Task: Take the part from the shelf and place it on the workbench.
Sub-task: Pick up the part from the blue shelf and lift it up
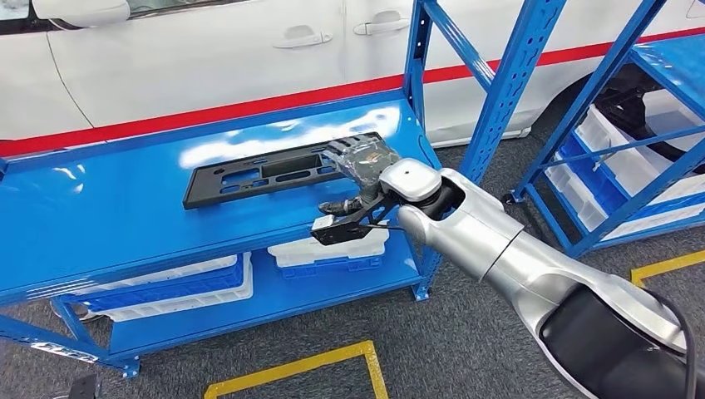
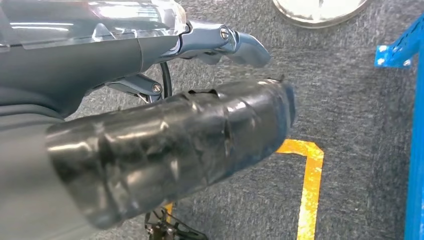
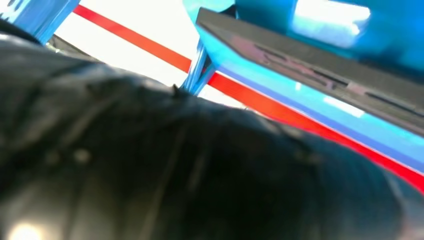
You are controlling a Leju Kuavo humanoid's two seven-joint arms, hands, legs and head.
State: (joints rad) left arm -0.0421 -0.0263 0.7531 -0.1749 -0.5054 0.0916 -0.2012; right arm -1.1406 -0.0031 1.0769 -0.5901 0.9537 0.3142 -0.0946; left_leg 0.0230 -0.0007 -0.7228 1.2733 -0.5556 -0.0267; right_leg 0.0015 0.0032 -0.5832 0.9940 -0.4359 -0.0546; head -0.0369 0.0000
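Black and flat, the part [image 1: 278,170] lies lengthwise on the blue shelf [image 1: 108,208] top, its long side towards the robot, which leaves its right end easy to reach, in my judgement. From the lower right the silver right arm [image 1: 499,249] stretches across the shelf's corner, and the right hand [image 1: 359,158] rests over that end of the part, fingers draped on it; whether they have closed round it I cannot tell. Seen from its wrist, the left hand [image 2: 165,145] hangs above grey carpet with nothing in it, fingers apart.
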